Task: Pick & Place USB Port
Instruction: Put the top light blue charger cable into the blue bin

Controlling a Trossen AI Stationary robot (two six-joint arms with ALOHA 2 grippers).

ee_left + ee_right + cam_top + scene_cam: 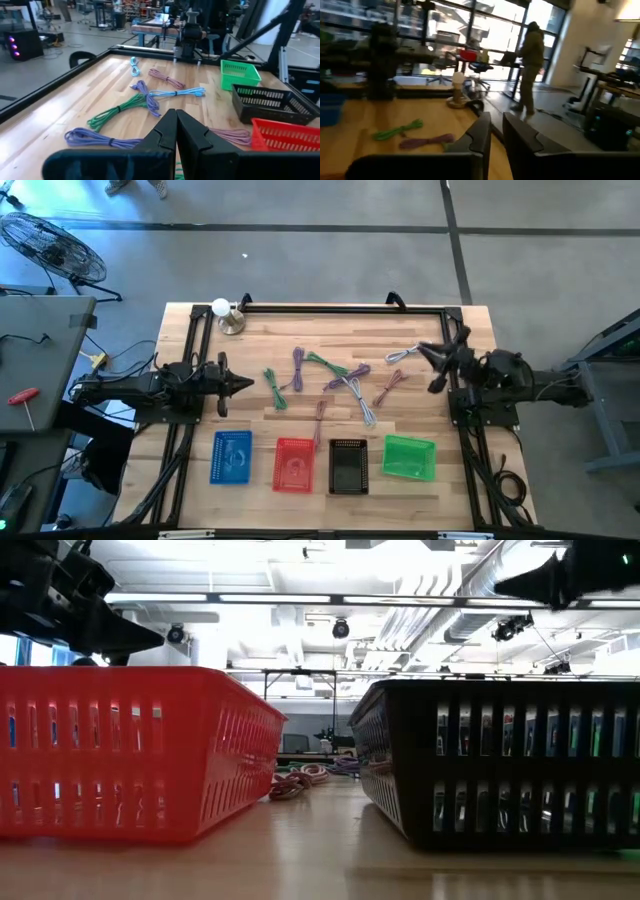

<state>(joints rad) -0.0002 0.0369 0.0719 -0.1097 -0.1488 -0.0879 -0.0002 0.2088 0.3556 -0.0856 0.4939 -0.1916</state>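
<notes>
Cables mid-table, right pincer beside

Floor fan beside table (red screwdriver nearby).

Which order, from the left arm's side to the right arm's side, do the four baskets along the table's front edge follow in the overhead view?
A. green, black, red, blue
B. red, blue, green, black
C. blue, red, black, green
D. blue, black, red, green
C: the high view shows the blue basket nearest the left arm, then the red basket, the black basket and the green basket.
</notes>
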